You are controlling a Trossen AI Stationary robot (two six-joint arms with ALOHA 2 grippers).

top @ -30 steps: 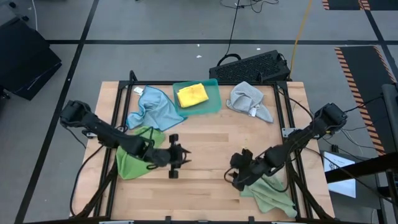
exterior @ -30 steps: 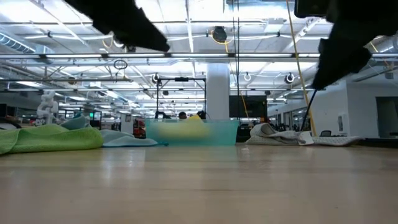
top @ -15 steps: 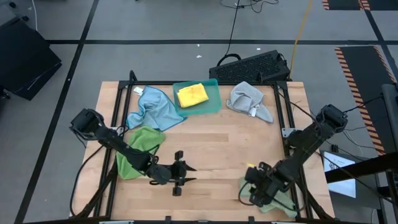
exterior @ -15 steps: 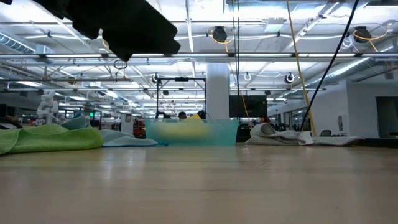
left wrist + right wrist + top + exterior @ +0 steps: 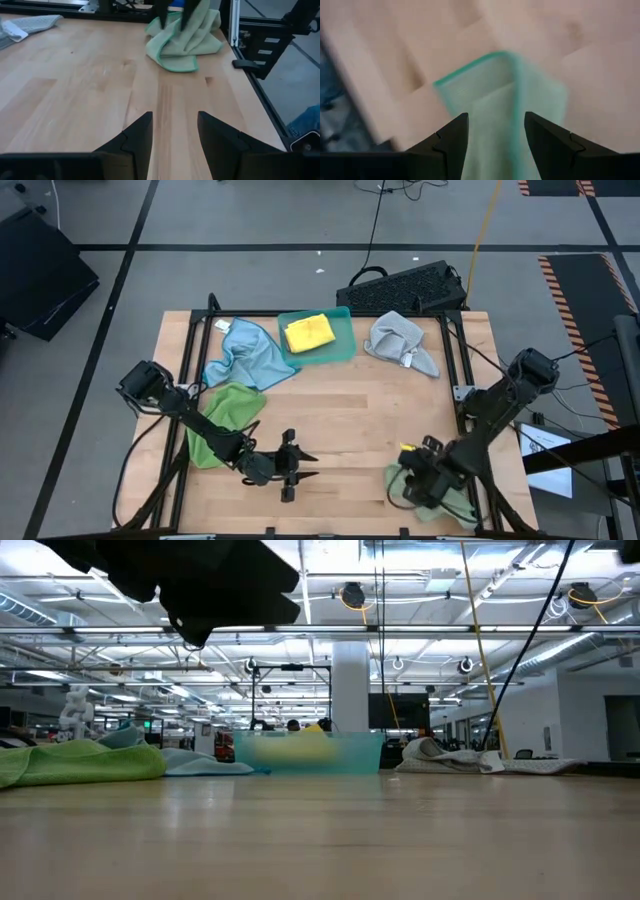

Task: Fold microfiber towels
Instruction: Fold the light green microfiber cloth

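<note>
Near the table's front right corner lies a pale green towel (image 5: 432, 498) (image 5: 182, 37) (image 5: 505, 110), crumpled. Over its left edge my right gripper (image 5: 406, 480) (image 5: 495, 122) stands open, pointing steeply down; its fingers show in the left wrist view just above the cloth. My left gripper (image 5: 298, 470) (image 5: 175, 120) is open and nearly level above bare wood near the front edge, pointing toward the pale green towel. A brighter green towel (image 5: 222, 425) (image 5: 80, 762) lies bunched at the left. Farther back lie a light blue towel (image 5: 245, 352) and a grey towel (image 5: 400, 342). A folded yellow towel (image 5: 309, 332) lies in the teal tray (image 5: 345, 345).
A black metal frame (image 5: 452, 370) runs along the table's left and right sides, close to the pale green towel. A dark keyboard-like panel (image 5: 405, 285) sits behind the far edge. Bare wood (image 5: 340, 415) lies in the table's middle.
My left gripper has moved toward the near edge and a little to the right, sinking lower. My right gripper has gone toward the near right corner, tipping further downward, and now stands over the pale green towel. No towel has moved.
</note>
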